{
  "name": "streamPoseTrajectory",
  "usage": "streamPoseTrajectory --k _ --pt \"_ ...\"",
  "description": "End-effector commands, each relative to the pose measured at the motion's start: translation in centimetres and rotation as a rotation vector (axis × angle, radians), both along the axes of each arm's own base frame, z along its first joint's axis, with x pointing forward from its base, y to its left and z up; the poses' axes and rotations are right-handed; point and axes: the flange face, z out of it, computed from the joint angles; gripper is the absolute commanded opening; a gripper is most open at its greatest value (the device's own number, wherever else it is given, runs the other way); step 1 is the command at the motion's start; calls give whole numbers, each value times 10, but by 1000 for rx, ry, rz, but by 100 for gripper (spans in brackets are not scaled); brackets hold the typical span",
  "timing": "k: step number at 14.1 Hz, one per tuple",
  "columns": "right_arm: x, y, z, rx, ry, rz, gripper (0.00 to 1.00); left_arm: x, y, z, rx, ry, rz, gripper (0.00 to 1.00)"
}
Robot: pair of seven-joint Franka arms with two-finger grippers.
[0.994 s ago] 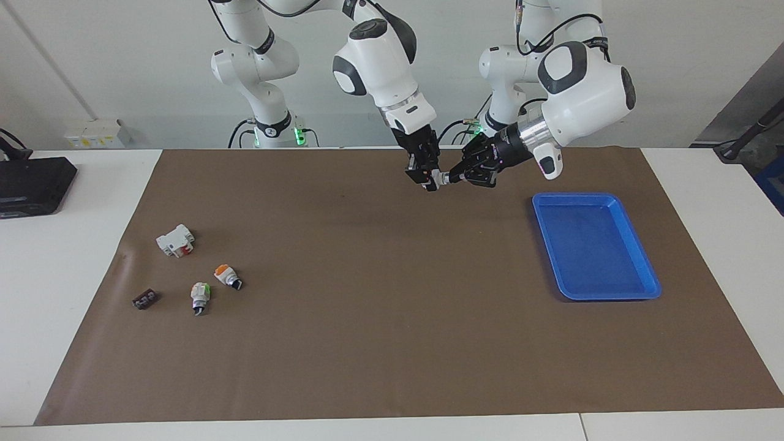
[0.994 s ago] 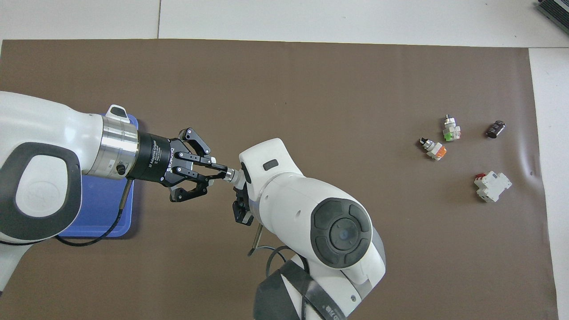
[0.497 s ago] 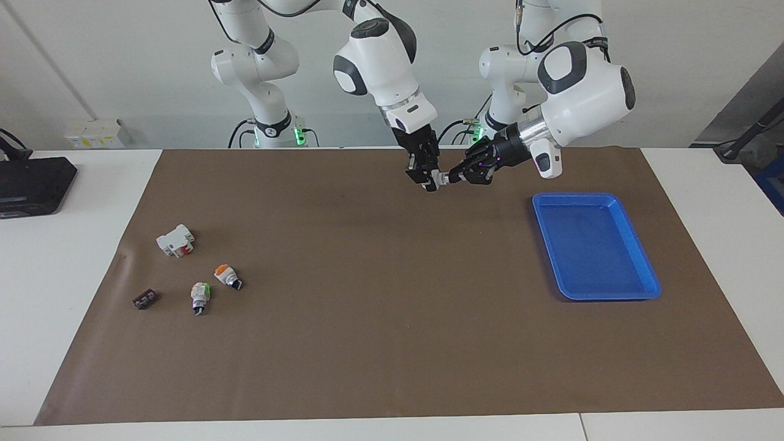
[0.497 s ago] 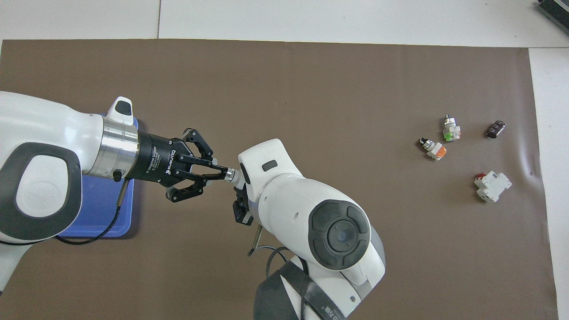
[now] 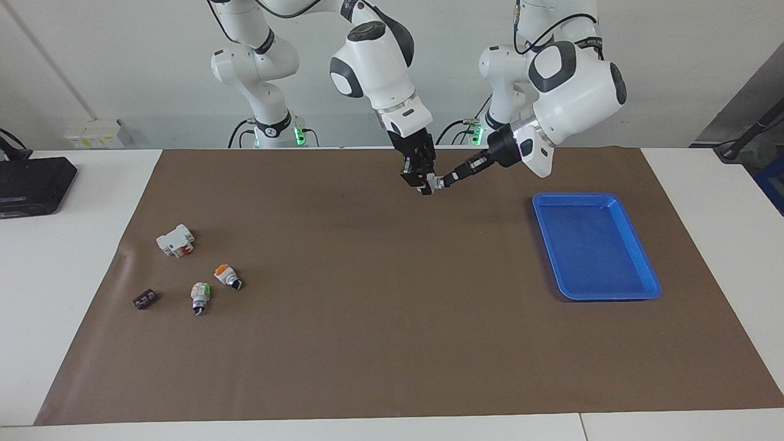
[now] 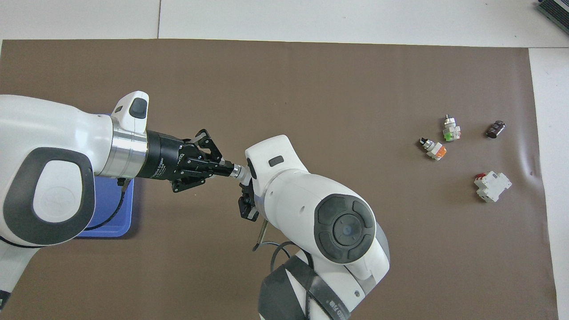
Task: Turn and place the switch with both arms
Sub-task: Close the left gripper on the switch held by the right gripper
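A switch (image 5: 434, 181) hangs in the air between my two grippers, over the mat near the robots' edge; only its white-silver body (image 6: 239, 171) shows, the cap hidden. My right gripper (image 5: 424, 183) comes down from above and is shut on its body. My left gripper (image 5: 448, 179) reaches in sideways, its fingertips (image 6: 227, 169) shut on the knob end. In the overhead view the right arm's wrist hides its own fingertips. A twin orange-capped switch (image 5: 227, 275) (image 6: 434, 149) lies on the mat toward the right arm's end.
Beside the twin lie a green-capped switch (image 5: 199, 295) (image 6: 451, 129), a white block with a red part (image 5: 176, 240) (image 6: 492, 186) and a small dark part (image 5: 144, 299) (image 6: 495, 129). A blue tray (image 5: 591, 245) (image 6: 106, 224) sits toward the left arm's end.
The left arm's wrist has turned about its own axis while gripping the knob end, so its links now appear edge-on in the facing view. Both grippers with the switch shifted slightly. The right gripper kept its hold.
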Motion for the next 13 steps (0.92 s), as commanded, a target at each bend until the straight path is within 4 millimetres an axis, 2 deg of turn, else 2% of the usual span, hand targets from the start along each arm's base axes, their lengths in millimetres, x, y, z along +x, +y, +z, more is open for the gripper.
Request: streamPoseTrajectory --k 1,7,13 --pt "-6 16 12 37 -20 2 0 -16 -21 -8 -18 -102 -144 0" --pt "-6 16 12 37 -20 2 0 -15 -15 -11 -36 -233 -282 0" --pt "-7 16 13 38 -23 2 0 -17 -16 -13 -39 -229 -299 0"
